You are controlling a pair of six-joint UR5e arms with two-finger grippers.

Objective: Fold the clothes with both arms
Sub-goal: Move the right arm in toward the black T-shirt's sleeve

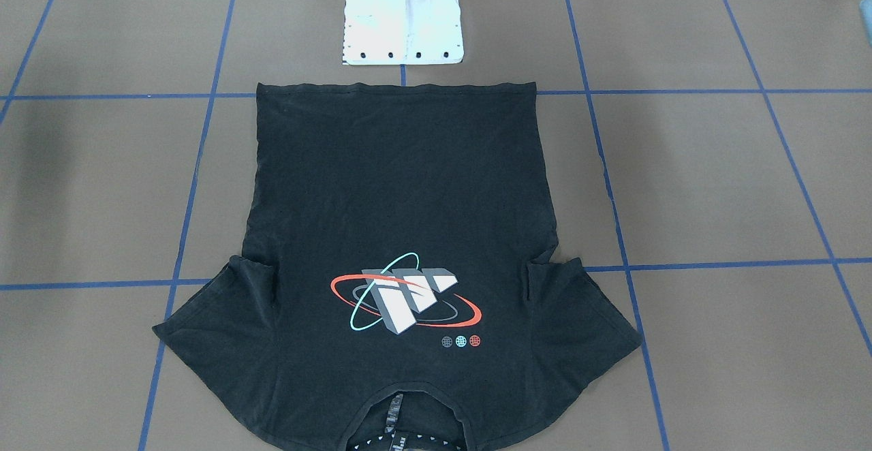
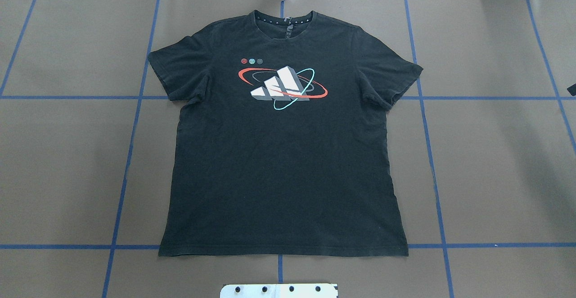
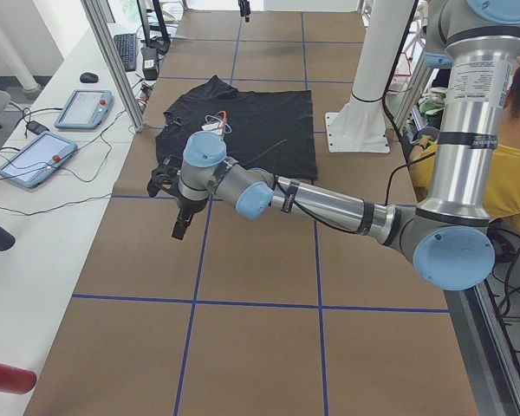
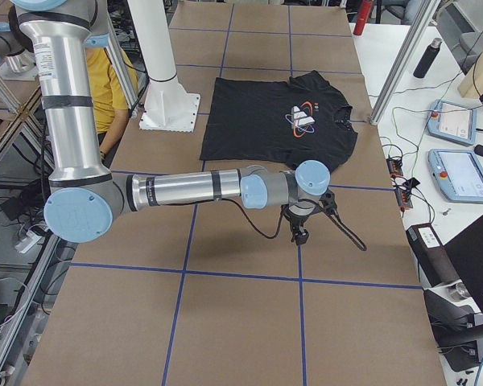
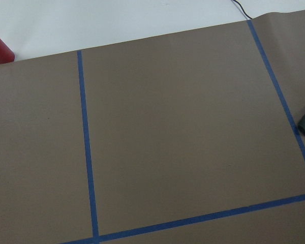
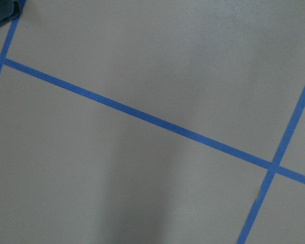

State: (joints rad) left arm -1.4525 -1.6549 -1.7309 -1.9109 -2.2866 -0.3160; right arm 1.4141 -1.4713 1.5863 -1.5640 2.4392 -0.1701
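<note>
Brown paper covers the table [image 2: 67, 154], and blue tape lines [image 2: 135, 122] divide it in big squares. On the robot's left, the left arm [image 3: 329, 204] reaches out low over bare paper, and the left gripper [image 3: 180, 227] hangs above the table, apart from the cloth. It shows only from the side, so I cannot tell whether it is released or clenched. In the middle lies the black T-shirt [image 2: 283, 163], flat and face up, logo [image 2: 283, 86] visible, collar [image 2: 282, 21] away from the robot and hem [image 2: 283, 250] near the white base [image 1: 403, 15]. No fold is made yet. On the robot's right, the right arm [image 4: 185, 189] is stretched the same way, and the right gripper [image 4: 299, 233] points down over bare paper beside the T-shirt; its state I also cannot tell. I judge the step is the approach for the first grasp. To do it well, both grippers should come in at matching points, one on each side, pinch only the fabric edge, and lift together at equal height, so the cloth does not drag or wrinkle.
</note>
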